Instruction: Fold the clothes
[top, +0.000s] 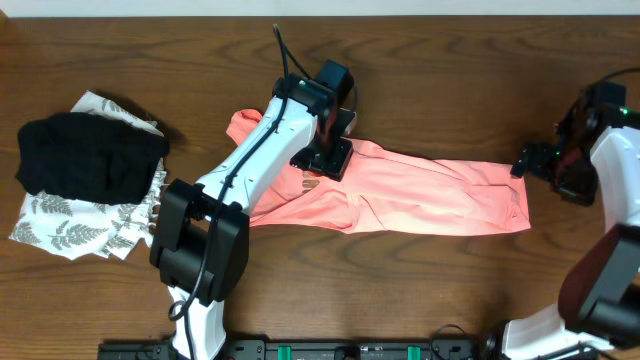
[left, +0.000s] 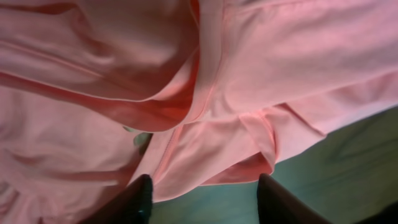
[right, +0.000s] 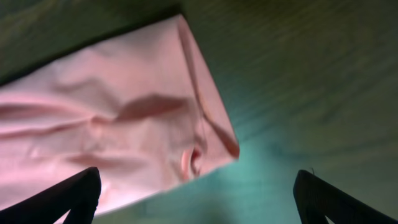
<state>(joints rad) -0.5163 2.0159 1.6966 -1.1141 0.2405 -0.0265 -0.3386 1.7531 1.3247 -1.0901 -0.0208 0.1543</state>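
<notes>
Garments lie stacked at the far left, a black folded garment (top: 90, 155) on a white garment with grey leaf print (top: 70, 232), well apart from the work. Toward the centre, the left gripper (top: 322, 158) hangs low over the left part of a salmon-pink short-sleeved T-shirt (top: 430, 195) of thin soft fabric. Its fingers are spread, with the shirt's edge between the tips and no cloth pinched. The T-shirt stretches rightward as a long, narrow, wrinkled band with one sleeve poking out at the upper left. At its right end, the right gripper (top: 527, 160) stands just beside the corner, fingers wide apart and holding nothing.

The lengthwise fold looks done. The next move is probably a crosswise fold, which calls for pinching one end low against the desk and carrying it over the other.

Beneath everything is a dark brown wooden desk (top: 450, 80). Only a pale strip (top: 400, 6) shows beyond its far edge.
</notes>
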